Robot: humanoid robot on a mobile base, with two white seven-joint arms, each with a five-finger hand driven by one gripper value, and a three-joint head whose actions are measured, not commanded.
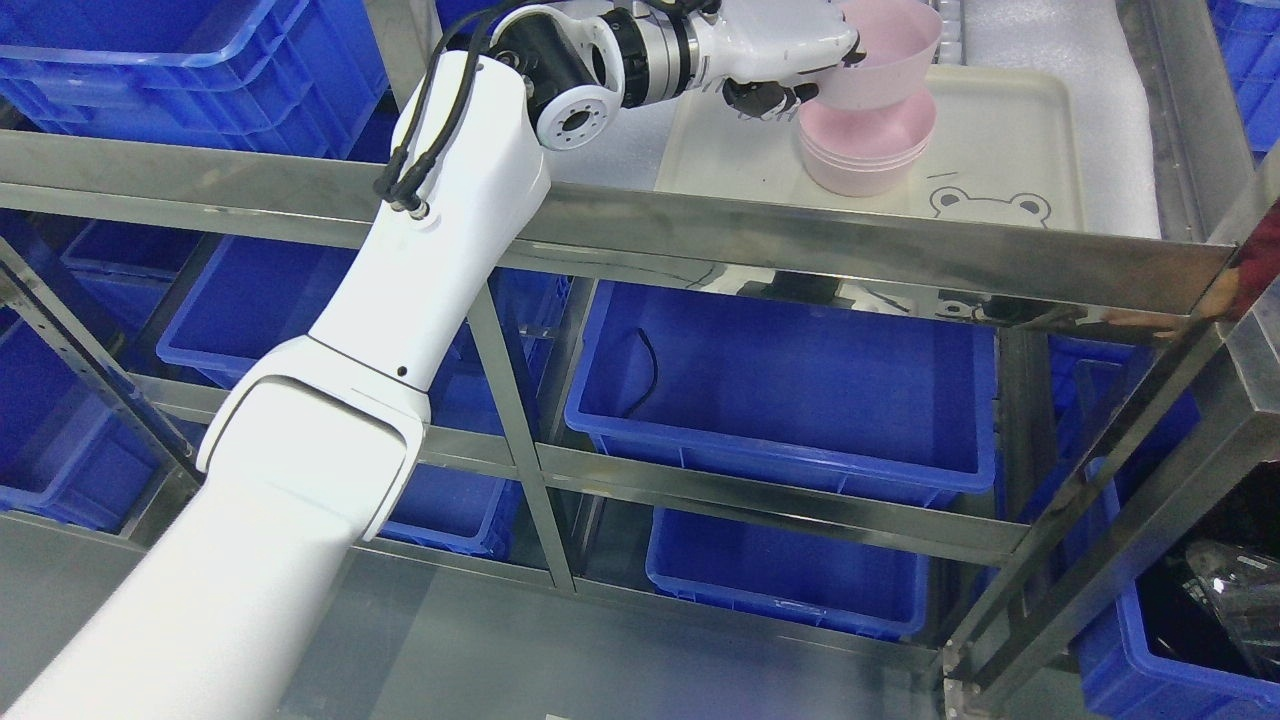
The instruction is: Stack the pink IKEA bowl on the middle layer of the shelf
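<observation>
The left hand (790, 60) is clamped on the near rim of a pink bowl (890, 50), holding it tilted just above the stack (868, 145) of pink bowls on the cream tray (1010, 130). This looks like the placing step. From here I can't quite tell whether the bowl's base already touches the stack. Next it needs levelling, centring over the stack, lowering, then letting go.
</observation>
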